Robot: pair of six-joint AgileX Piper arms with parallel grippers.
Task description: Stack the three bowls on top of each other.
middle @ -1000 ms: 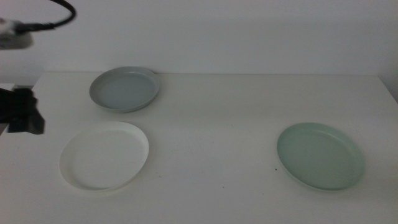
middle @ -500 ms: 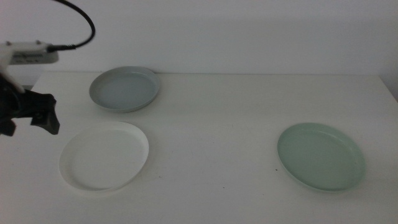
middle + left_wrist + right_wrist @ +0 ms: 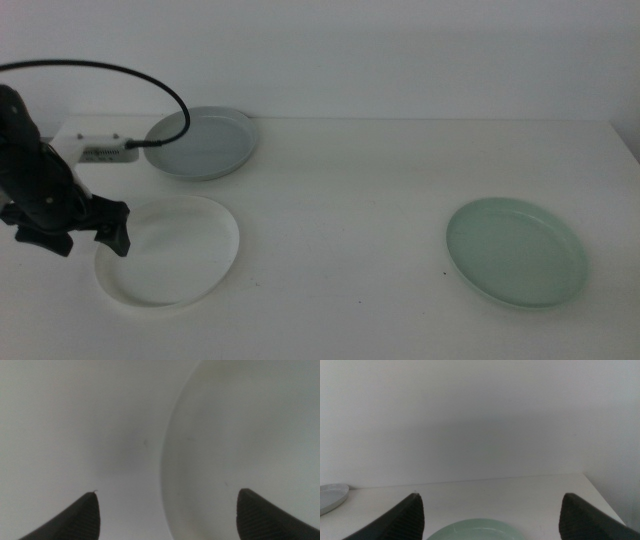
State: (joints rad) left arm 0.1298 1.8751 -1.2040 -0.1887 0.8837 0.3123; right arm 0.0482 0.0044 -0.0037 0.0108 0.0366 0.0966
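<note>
Hovering left pincer, jaws apart, over smooth round white bowl rim.

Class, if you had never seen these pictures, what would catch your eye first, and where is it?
The dark left gripper, jaws open, hovers over the white bowl's left rim at the table's front left. The grey bowl sits behind it, and the mint green bowl lies alone at the far right.

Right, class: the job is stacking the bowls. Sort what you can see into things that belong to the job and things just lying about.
Belongs to the job:
- white bowl, with the open left gripper at its rim
- grey bowl
- green bowl
- right gripper, open, waiting near the green bowl

Just there:
- table
- black cable on the left arm
</note>
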